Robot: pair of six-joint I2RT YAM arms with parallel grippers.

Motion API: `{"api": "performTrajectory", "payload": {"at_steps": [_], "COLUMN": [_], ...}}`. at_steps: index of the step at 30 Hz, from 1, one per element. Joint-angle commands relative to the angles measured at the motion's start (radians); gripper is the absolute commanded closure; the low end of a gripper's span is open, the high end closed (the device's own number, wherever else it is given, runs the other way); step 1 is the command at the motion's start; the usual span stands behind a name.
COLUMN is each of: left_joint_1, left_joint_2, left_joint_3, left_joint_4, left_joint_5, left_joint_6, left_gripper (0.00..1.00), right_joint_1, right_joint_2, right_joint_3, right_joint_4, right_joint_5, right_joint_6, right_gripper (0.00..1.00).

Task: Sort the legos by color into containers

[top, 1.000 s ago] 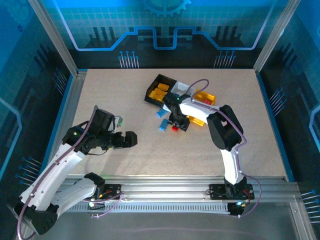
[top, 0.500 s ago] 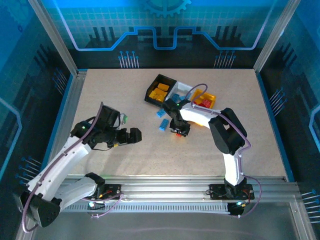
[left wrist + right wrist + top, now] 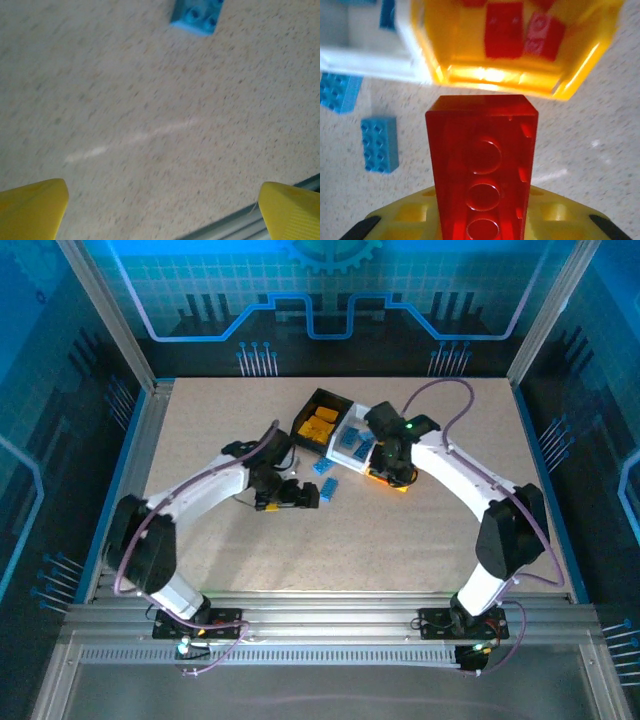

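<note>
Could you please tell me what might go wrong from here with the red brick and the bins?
1. The right tool grips the red brick by one end; it may hit the near wall of the yellow bin or drop short.
2. The white bin touches the yellow one, so a sideways release could mix colours.
3. The open left tool hangs near the blue brick close by; the two tools might bump.

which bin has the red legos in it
The yellow bin, rightmost of the three; the black bin holds orange-yellow bricks, the white bin blue ones.
</note>
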Motion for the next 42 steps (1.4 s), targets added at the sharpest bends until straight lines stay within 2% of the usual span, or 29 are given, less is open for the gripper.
{"api": "performTrajectory", "payload": {"at_steps": [1, 7, 11, 14, 23, 26, 29, 31, 35, 42], "left_joint_1": [-0.021, -0.024, -0.028, -0.030, -0.078, -0.088, -0.088, -0.088, -0.088, -0.085], "left_joint_2": [0.111, 0.286, 0.365, 0.418, 0.563, 0.611, 0.656, 0.670, 0.650, 0.492], "left_joint_3": [0.113, 0.263, 0.334, 0.374, 0.509, 0.556, 0.596, 0.614, 0.611, 0.537], "left_joint_4": [0.033, -0.006, -0.031, -0.035, -0.052, -0.069, -0.089, -0.102, -0.123, -0.127], "left_joint_5": [-0.036, -0.066, -0.086, -0.091, -0.088, -0.093, -0.090, -0.091, -0.093, -0.009], "left_joint_6": [0.069, 0.094, 0.116, 0.122, 0.132, 0.131, 0.129, 0.129, 0.129, 0.064], "left_gripper": [0.06, 0.13, 0.16, 0.20, 0.30, 0.39, 0.54, 0.59, 0.67, 0.70], "right_joint_1": [-0.077, -0.204, -0.258, -0.264, -0.264, -0.263, -0.261, -0.262, -0.262, -0.262], "right_joint_2": [0.038, 0.174, 0.253, 0.262, 0.082, 0.015, -0.051, -0.082, -0.125, -0.190], "right_joint_3": [0.038, 0.141, 0.216, 0.251, 0.104, 0.043, -0.006, -0.025, -0.054, -0.118], "right_joint_4": [-0.021, -0.003, 0.001, -0.019, -0.018, -0.015, -0.010, -0.012, -0.018, -0.004], "right_joint_5": [-0.031, -0.070, -0.127, -0.141, -0.174, -0.193, -0.206, -0.208, -0.218, -0.267], "right_joint_6": [-0.096, -0.189, -0.245, -0.274, -0.246, -0.225, -0.202, -0.198, -0.195, -0.204], "right_gripper": [0.72, 0.71, 0.51, 0.45, 0.43, 0.43, 0.43, 0.43, 0.43, 0.43]}}
